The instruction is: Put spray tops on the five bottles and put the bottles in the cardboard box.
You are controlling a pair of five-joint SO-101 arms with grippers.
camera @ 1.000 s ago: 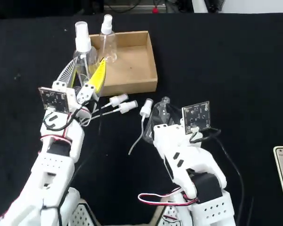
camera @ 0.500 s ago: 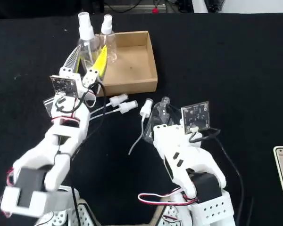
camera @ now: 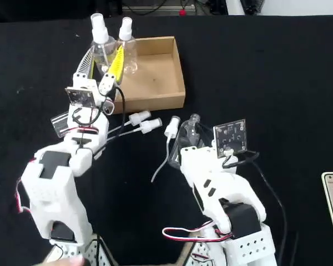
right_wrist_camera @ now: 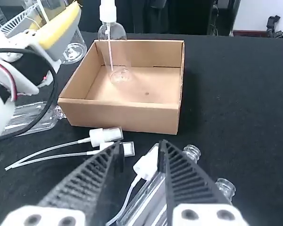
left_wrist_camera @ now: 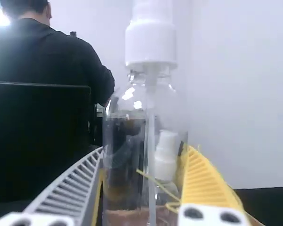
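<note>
pinching a capped spray bottle (left_wrist_camera: pixel 141 141) upright, the left gripper (camera: pixel 105 55) holds it at the left edge of the cardboard box (camera: pixel 155 98), beside a second bottle (camera: pixel 126 47) standing inside. the right gripper (right_wrist_camera: pixel 137 147) rests by a loose spray top (right_wrist_camera: pixel 144 165); whether it grips anything cannot be told.

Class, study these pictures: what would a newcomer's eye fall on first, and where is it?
The left gripper with its yellow finger, holding a capped bottle upright at the left edge of the cardboard box. A second capped bottle stands inside the box, and loose spray tops lie on the black table before it.
</note>
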